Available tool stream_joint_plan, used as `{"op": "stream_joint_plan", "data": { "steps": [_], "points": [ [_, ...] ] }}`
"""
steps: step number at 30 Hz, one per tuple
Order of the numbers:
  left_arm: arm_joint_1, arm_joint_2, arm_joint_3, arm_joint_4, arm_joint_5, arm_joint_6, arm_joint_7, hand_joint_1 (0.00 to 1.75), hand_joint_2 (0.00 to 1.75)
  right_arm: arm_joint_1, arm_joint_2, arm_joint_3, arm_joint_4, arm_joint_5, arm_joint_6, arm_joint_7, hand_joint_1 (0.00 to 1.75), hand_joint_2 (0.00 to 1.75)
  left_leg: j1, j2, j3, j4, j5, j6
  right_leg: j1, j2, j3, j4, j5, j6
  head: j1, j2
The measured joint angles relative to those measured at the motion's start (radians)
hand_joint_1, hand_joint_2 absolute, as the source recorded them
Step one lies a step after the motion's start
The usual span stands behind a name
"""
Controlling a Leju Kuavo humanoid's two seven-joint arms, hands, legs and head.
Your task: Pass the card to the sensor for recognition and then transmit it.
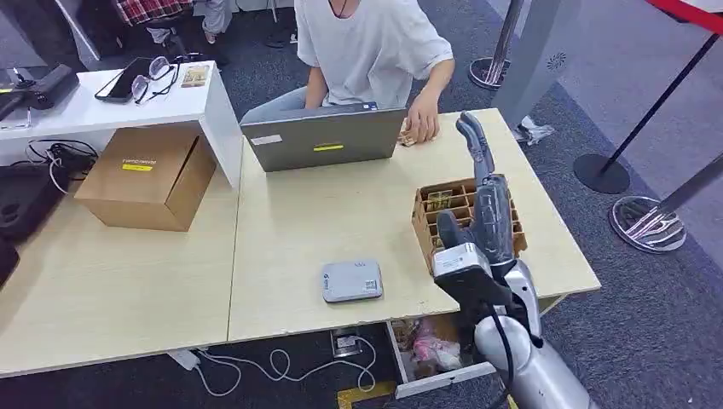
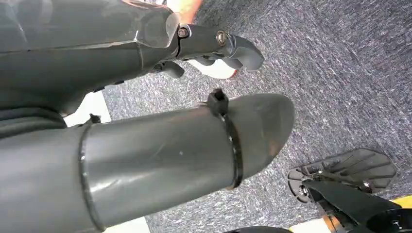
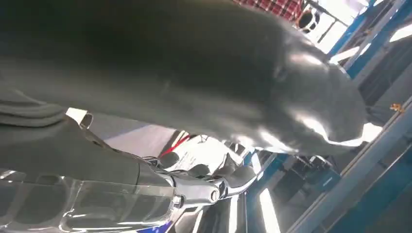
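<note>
A grey flat sensor box (image 1: 351,281) lies near the front edge of the light wooden table (image 1: 324,217). To its right stands a brown cardboard box with dividers (image 1: 443,204), with cards in its compartments. My right hand (image 1: 482,192) is raised above that box, fingers stretched toward the far side, and I see no card in it. In the right wrist view the thumb (image 3: 204,73) and fingers (image 3: 214,187) stand apart. My left hand (image 2: 214,46) hangs over the carpet with loosely bent fingers, holding nothing.
A person in a white shirt (image 1: 367,47) sits behind a grey laptop (image 1: 324,136), one hand (image 1: 422,123) resting on small cards at the table's far edge. A closed cardboard carton (image 1: 145,175) stands at the left. Barrier posts (image 1: 601,170) stand on the carpet at right.
</note>
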Motion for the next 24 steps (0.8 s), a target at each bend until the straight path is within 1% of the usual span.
{"op": "stream_joint_plan", "data": {
  "steps": [3,4,6,7,9,11,24],
  "points": [
    [0.000,0.000,0.000,0.000,0.002,-0.001,0.001,0.00,0.00,0.022,0.007,-0.006,-0.023,0.004,0.016,0.005,0.00,0.00,0.000,0.000,0.000,0.000,0.000,0.000,0.000,0.000,0.000,0.000,0.000,0.000,0.000,0.000],
    [-0.002,0.000,0.000,0.000,0.002,0.001,0.016,0.00,0.00,0.027,0.009,-0.010,-0.028,0.006,0.020,0.006,0.00,0.00,0.000,0.000,0.000,0.000,0.000,0.000,0.000,0.000,0.000,0.000,0.000,0.000,0.000,0.000],
    [-0.015,-0.003,0.000,0.000,-0.003,-0.002,0.073,0.00,0.00,0.032,0.011,-0.023,-0.029,0.007,0.029,0.003,0.00,0.00,0.000,0.000,0.000,0.000,0.000,0.000,0.000,0.000,0.000,0.000,0.000,0.000,0.000,0.000],
    [-0.019,-0.003,0.000,0.000,-0.003,-0.006,0.063,0.00,0.00,0.035,0.012,-0.028,-0.030,0.007,0.033,-0.003,0.00,0.00,0.000,0.000,0.000,0.000,0.000,0.000,0.000,0.000,0.000,0.000,0.000,0.000,0.000,0.000],
    [-0.020,-0.003,0.000,0.000,0.000,-0.007,0.025,0.00,0.00,0.047,0.016,-0.038,-0.043,0.013,0.038,-0.008,0.00,0.00,0.000,0.000,0.000,0.000,0.000,0.000,0.000,0.000,0.000,0.000,0.000,0.000,0.000,0.000],
    [-0.017,-0.002,0.000,0.000,0.003,-0.005,0.006,0.00,0.00,0.057,0.018,-0.045,-0.054,0.015,0.042,-0.010,0.00,0.00,0.000,0.001,0.000,0.000,0.000,0.000,0.000,0.000,0.000,0.000,0.000,0.000,0.000,0.000],
    [-0.011,0.001,-0.003,0.000,-0.015,-0.013,-0.002,0.00,0.00,0.115,0.019,-0.075,-0.113,0.029,0.036,-0.003,0.00,0.00,0.000,0.001,0.000,0.000,0.000,0.000,0.000,0.000,0.000,0.000,0.000,0.000,0.000,0.000]
  ]
}}
